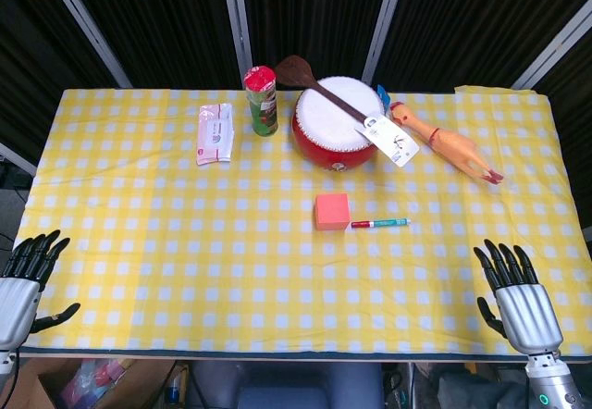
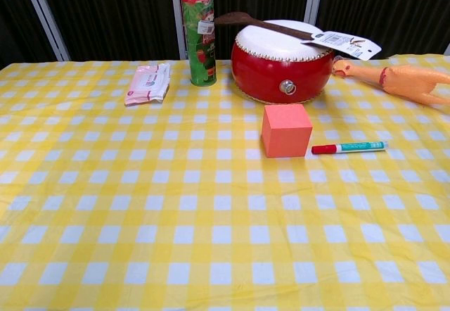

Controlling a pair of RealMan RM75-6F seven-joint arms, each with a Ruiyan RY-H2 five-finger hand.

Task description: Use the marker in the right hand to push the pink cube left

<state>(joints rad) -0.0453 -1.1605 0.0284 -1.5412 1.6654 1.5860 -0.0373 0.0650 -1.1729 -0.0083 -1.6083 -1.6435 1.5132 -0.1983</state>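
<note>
Pink cube sits in the middle of the yellow checked table, and the marker lies just beside it on the right.

Marker has a red cap that points at the cube, and no hand is holding it. Right hand is near the front right edge of the table with its fingers spread and nothing in it. Left hand is at the front left edge, fingers apart too, also holding nothing. Both hands are well apart from the cube. Behind the cube stands a red drum with a wooden spoon lying across its white top. A green can stands left of the drum, and a packet of wipes lies further left. A rubber chicken lies to the right of the drum.
</note>
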